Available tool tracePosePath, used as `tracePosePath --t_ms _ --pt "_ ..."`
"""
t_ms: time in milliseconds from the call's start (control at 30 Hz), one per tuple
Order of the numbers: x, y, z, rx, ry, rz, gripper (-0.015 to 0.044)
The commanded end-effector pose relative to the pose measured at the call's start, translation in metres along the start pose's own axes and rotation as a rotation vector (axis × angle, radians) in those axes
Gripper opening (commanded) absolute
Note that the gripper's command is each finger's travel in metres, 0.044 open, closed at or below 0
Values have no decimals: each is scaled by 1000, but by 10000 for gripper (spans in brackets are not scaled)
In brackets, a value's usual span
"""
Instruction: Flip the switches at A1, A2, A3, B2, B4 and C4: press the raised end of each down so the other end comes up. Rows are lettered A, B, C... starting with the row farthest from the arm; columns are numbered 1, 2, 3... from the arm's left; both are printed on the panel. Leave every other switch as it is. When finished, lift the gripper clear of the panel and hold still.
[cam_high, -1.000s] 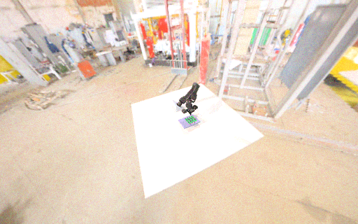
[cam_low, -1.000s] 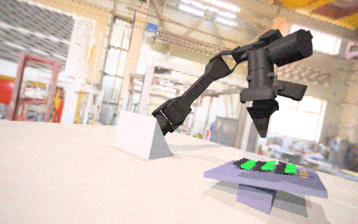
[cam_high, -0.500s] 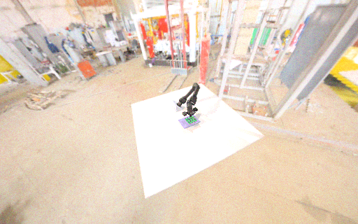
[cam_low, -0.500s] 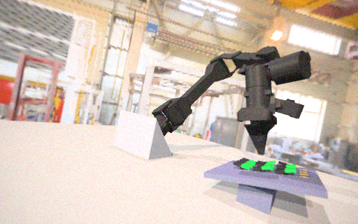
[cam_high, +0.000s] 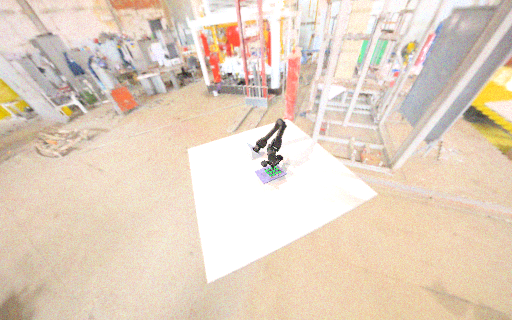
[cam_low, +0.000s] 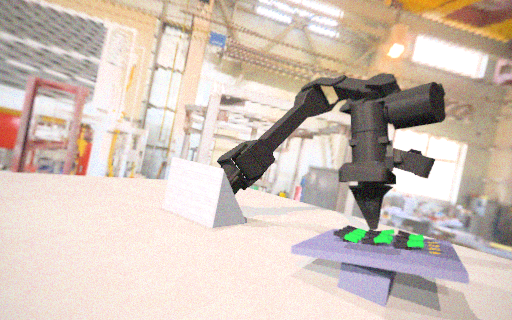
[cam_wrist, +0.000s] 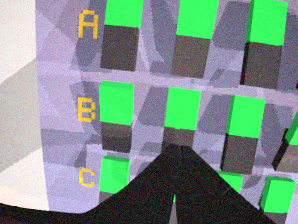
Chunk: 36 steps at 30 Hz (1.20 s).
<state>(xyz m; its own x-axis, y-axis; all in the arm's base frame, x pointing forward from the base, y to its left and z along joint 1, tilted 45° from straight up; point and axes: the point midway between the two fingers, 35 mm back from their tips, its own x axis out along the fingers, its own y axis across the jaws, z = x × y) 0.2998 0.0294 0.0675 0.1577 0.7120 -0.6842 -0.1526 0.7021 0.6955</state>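
The purple panel (cam_high: 263, 177) (cam_low: 415, 266) (cam_wrist: 55, 107) carries green-and-black switches in lettered rows. My gripper (cam_high: 273, 167) (cam_low: 373, 229) (cam_wrist: 177, 155) is shut and empty, pointing down. Its tip is at the dark near end of switch B2 (cam_wrist: 183, 109), touching or just above it. Switches A1 (cam_wrist: 120, 47), A2 (cam_wrist: 191, 55) and A3 (cam_wrist: 262, 62) show along the top of the wrist view. B4 (cam_wrist: 287, 156) is partly cut off at the right edge. C4 (cam_wrist: 278, 194) shows at lower right. The fingers hide C2. Which ends are raised is hard to tell.
Switch B1 (cam_wrist: 117, 104) is left of the tip and B3 (cam_wrist: 245, 117) right of it. C1 (cam_wrist: 115, 174) and part of C3 (cam_wrist: 231, 181) flank the fingers. A white wedge-shaped block (cam_low: 192, 192) stands by the arm's base.
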Motion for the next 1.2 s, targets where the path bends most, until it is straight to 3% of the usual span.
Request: tracePosePath --t_ms 0,1167 --pt "1 0 0 4 -1 3 0" --pt "4 1 0 4 -1 3 0"
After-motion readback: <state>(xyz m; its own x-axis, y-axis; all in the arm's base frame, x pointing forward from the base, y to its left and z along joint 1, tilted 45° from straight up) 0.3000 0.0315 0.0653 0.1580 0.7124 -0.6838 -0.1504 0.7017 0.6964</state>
